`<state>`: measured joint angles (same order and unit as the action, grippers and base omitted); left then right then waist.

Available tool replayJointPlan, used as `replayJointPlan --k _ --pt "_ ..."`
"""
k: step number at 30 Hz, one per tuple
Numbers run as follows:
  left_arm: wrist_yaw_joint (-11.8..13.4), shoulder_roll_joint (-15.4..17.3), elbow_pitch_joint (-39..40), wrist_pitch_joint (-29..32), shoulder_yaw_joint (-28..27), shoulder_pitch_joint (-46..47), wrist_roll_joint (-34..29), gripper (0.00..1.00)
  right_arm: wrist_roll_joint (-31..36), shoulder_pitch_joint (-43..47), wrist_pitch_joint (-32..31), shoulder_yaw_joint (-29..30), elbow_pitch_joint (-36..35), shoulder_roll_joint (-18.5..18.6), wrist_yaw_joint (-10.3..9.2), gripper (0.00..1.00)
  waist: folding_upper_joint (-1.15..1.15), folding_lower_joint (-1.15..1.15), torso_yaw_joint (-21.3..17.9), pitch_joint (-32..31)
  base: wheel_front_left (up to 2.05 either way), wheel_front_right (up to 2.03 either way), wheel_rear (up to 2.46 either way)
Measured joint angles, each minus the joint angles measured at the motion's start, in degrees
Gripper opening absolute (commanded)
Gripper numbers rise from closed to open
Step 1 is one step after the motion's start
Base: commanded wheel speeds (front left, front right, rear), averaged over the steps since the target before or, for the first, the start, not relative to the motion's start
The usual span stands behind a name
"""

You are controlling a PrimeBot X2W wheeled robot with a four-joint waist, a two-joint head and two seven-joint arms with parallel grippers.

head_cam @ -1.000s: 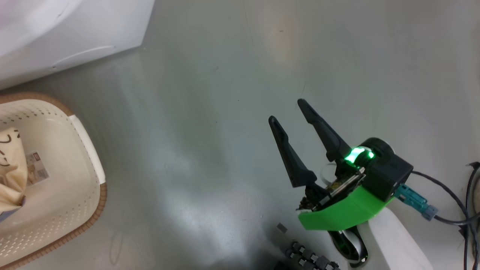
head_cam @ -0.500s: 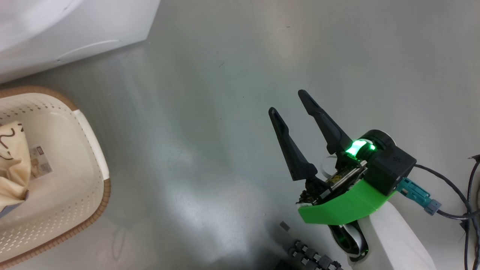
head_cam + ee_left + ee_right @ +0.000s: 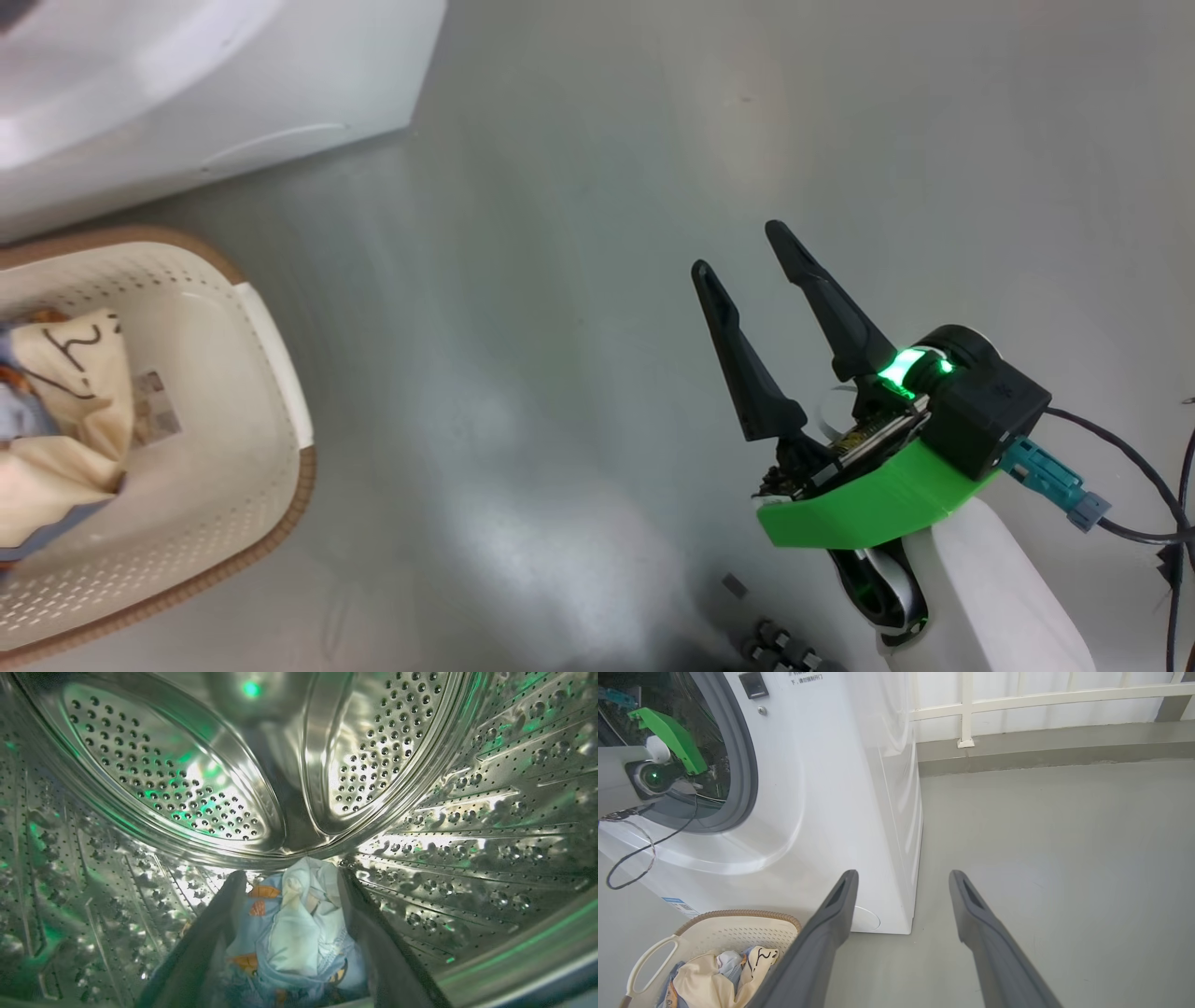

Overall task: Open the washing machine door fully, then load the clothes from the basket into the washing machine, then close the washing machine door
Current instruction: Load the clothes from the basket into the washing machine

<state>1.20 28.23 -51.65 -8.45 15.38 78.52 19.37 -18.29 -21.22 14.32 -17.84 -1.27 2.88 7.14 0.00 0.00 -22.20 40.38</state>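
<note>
My left gripper [image 3: 290, 875] is deep inside the steel drum [image 3: 163, 788] of the washing machine [image 3: 831, 788], open. A light blue piece of the clothes [image 3: 299, 933] with orange prints lies loose between its fingers on the drum floor. In the right wrist view my left arm [image 3: 626, 774] reaches through the grey gasket [image 3: 749, 765]. The basket [image 3: 271, 373] stands on the floor before the machine and holds cream and blue clothes [image 3: 56, 411]. My right gripper [image 3: 739, 250] hangs open and empty over bare floor, right of the basket. The washing machine door is out of view.
The white machine's corner [image 3: 280, 84] is at the head view's upper left. A round filter cover [image 3: 866, 918] sits low on its front. A white railing [image 3: 1017, 695] and a kerb run along the back. Black cables [image 3: 1148, 485] trail at the right.
The head camera has swung, so the basket and machine sit further right in the picture. My left gripper has gone from shut to open. The right gripper stays open.
</note>
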Motion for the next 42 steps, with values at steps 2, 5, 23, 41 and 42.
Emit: replayJointPlan --k 2,5,23,41,42 --pt "0.91 -0.7 1.97 -1.45 -0.48 -3.29 0.96 1.0 0.14 0.09 -0.01 0.27 0.16 0.0 0.0 1.0 0.0 0.0 0.58 -0.73 0.0 0.0 0.0" --pt "2.18 -1.59 6.33 -3.11 -1.1 -8.95 1.92 1.0 0.73 0.21 -0.01 0.97 0.37 0.0 0.0 1.0 0.0 0.0 1.49 -1.95 0.0 0.0 0.0" --pt "18.38 -4.57 50.85 -4.39 -2.67 -55.91 4.48 1.0 6.36 7.39 -0.01 6.15 3.04 0.03 0.0 1.0 0.0 0.0 7.84 -12.33 0.0 0.0 0.0" --pt "22.41 -8.51 59.92 -4.24 2.05 -78.8 4.86 1.0 10.71 14.91 -0.11 9.49 6.25 0.03 0.0 1.0 0.0 0.0 13.8 -25.31 0.0 0.0 0.0" --pt "22.43 -8.64 59.93 -4.24 2.36 -79.69 5.0 1.0 10.76 15.41 -0.19 9.53 6.22 0.03 0.0 1.0 0.0 0.0 14.09 -26.11 0.0 0.0 0.0"
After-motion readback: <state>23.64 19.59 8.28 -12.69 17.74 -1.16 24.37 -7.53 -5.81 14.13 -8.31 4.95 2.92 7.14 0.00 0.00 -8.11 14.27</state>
